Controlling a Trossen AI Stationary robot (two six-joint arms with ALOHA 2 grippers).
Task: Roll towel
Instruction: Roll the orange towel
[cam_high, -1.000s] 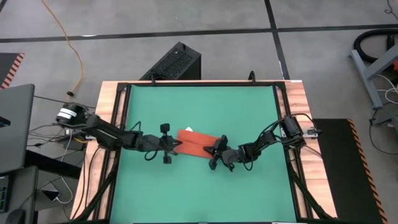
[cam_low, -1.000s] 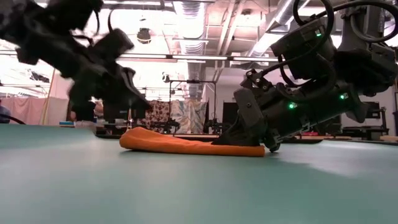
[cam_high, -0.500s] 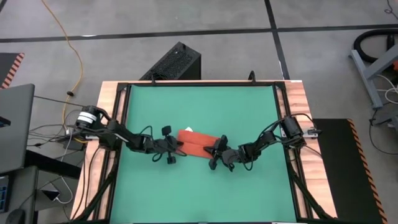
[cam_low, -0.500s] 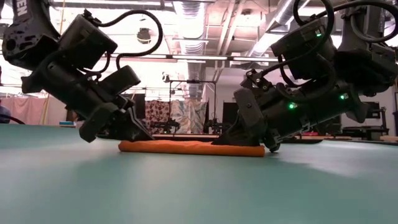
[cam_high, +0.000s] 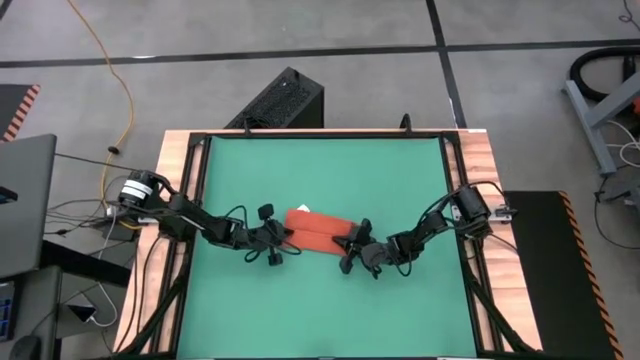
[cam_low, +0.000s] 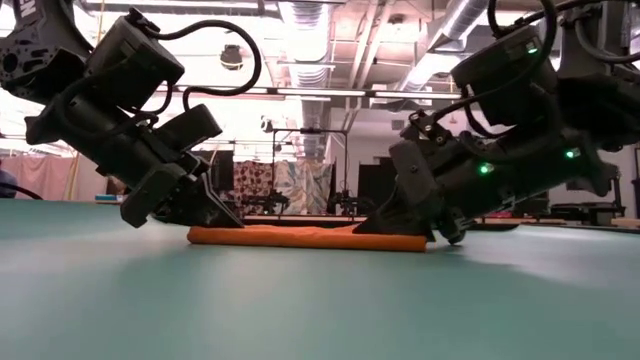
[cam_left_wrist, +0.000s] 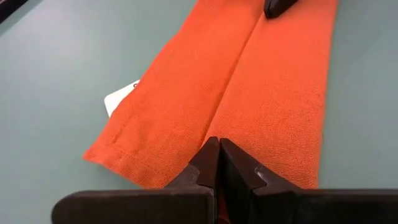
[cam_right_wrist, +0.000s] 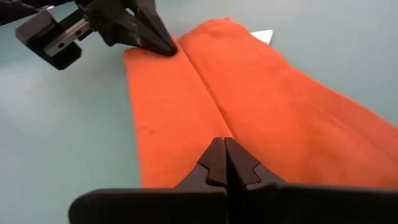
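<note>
One towel (cam_high: 322, 229) (folded flat), two closed pincers, left (cam_high: 288, 239), right (cam_high: 348, 246)

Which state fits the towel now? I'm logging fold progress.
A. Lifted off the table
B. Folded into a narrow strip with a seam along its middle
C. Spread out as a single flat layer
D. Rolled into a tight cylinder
B: the towel lies flat as a strip, its seam running lengthwise between both shut grippers.

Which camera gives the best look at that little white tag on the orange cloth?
The left wrist view: the tag pokes out clearly from under the towel edge. The right wrist view shows only its far corner, the high view a tiny white speck, and the low view hides it.
</note>
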